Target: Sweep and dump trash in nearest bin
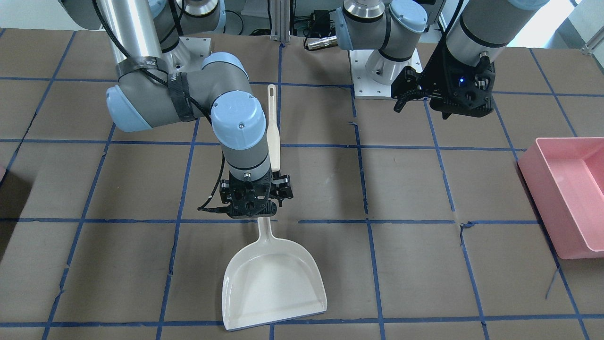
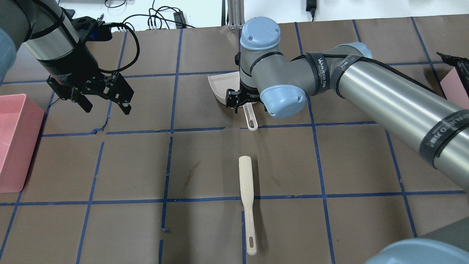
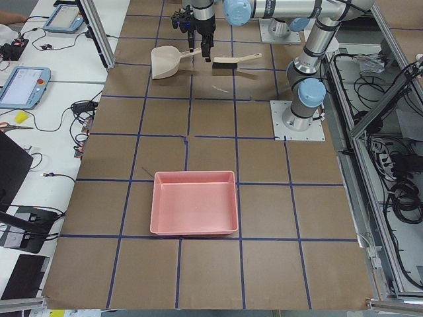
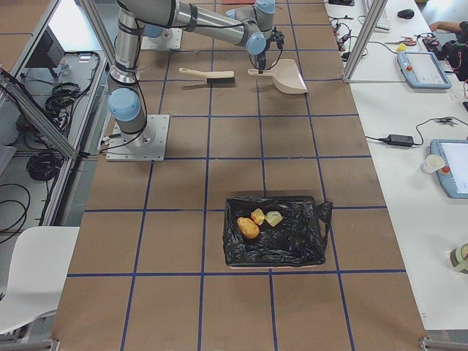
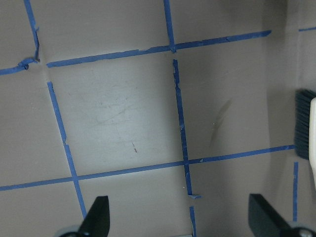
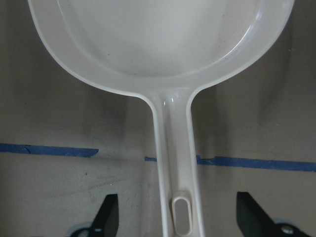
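The trash, a brown lump [image 4: 247, 228] and two pale yellow chunks [image 4: 257, 216] [image 4: 273, 218], lies in a black-lined bin [image 4: 292, 245] at the table's right end. The white dustpan [image 1: 273, 283] lies flat and empty on the table. My right gripper [image 1: 257, 198] hangs over its handle [image 6: 173, 143], open, one finger on each side and apart from it. My left gripper [image 1: 410, 92] is open and empty above bare table [image 5: 123, 113]. The cream brush [image 2: 246, 190] lies loose near the robot's side of the table.
A pink bin [image 1: 566, 198] stands empty at the table's left end. The black-lined bin's corner shows at the overhead view's right edge [image 2: 454, 80]. The brush's dark bristles [image 5: 302, 123] show at the left wrist view's right edge. Blue tape lines grid the brown table.
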`<control>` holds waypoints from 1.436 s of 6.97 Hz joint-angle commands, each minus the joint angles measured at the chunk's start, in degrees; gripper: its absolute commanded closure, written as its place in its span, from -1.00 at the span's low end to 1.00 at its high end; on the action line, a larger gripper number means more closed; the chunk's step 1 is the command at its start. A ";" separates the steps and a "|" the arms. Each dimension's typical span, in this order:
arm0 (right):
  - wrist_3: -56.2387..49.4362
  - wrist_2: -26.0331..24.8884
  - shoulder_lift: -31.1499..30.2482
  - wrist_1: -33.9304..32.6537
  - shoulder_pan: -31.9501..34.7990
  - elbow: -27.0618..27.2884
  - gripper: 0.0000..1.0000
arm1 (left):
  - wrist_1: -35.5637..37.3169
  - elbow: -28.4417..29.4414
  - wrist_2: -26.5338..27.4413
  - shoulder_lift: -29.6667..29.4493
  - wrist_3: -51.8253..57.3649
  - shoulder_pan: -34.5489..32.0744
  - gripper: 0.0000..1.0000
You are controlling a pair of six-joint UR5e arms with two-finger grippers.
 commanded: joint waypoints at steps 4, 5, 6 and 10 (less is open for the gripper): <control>-8.55 0.20 -23.52 28.55 -16.85 -2.43 -1.00 | -0.05 -0.06 -0.01 0.08 0.02 0.01 -1.00; -7.96 0.11 -26.53 29.99 -18.19 -0.95 -1.00 | -0.05 -0.06 0.08 0.17 0.02 0.01 -1.00; -8.56 0.02 -27.00 29.13 -18.73 0.54 -1.00 | -0.05 0.02 0.08 0.17 0.02 0.01 -1.00; -8.48 -1.72 -27.27 27.02 -18.39 0.56 -1.00 | -0.49 -0.33 0.08 0.52 0.11 0.01 -1.00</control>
